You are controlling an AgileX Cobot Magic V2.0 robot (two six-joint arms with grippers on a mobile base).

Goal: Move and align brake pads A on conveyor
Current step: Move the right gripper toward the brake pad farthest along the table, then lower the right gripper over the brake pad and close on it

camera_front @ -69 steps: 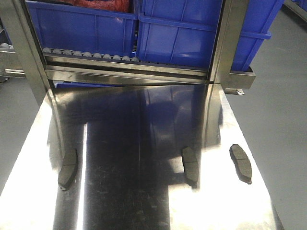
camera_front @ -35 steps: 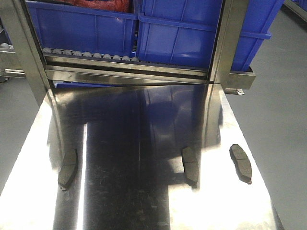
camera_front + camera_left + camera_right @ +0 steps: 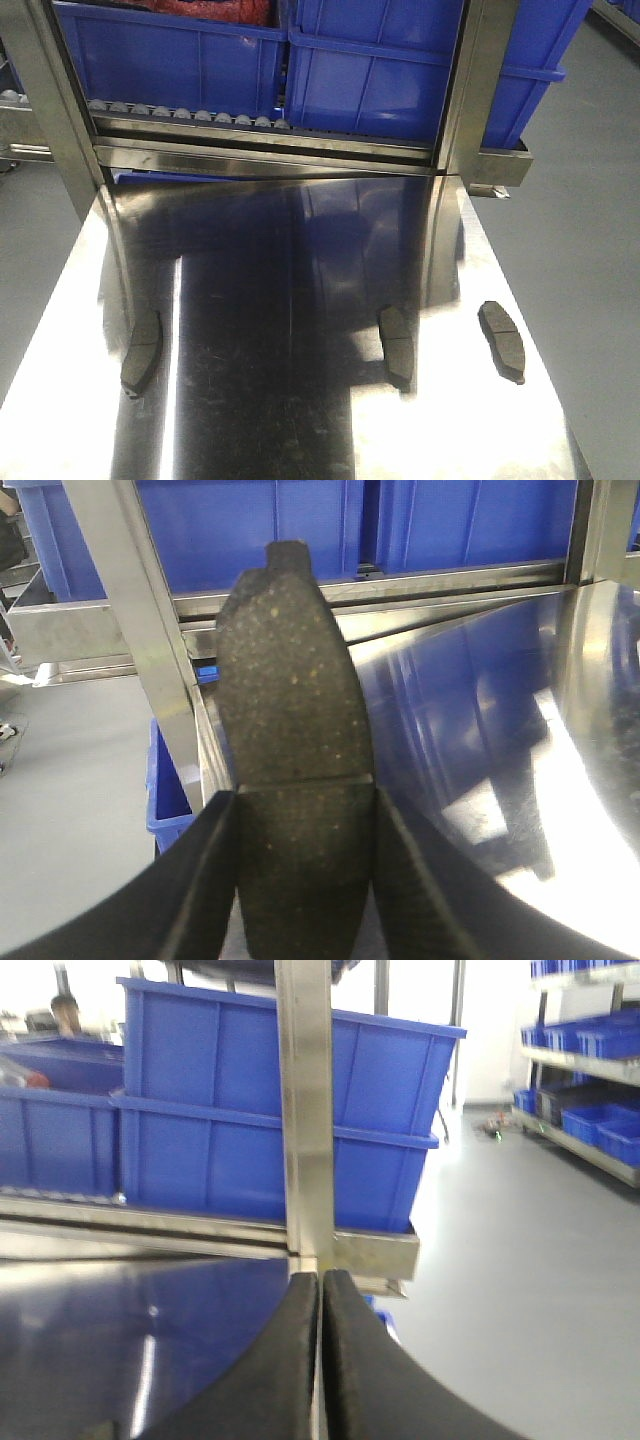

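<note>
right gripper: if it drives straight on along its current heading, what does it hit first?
Most likely the rack's steel upright. The shut right gripper points almost straight at it, with the blue bins behind. Depth is unclear from the wrist view, so I can't tell how far off the post stands.

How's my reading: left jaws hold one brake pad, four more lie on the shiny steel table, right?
Not four: the front view shows three brake pads on the steel table. The left gripper does hold one pad in its jaws.
</note>
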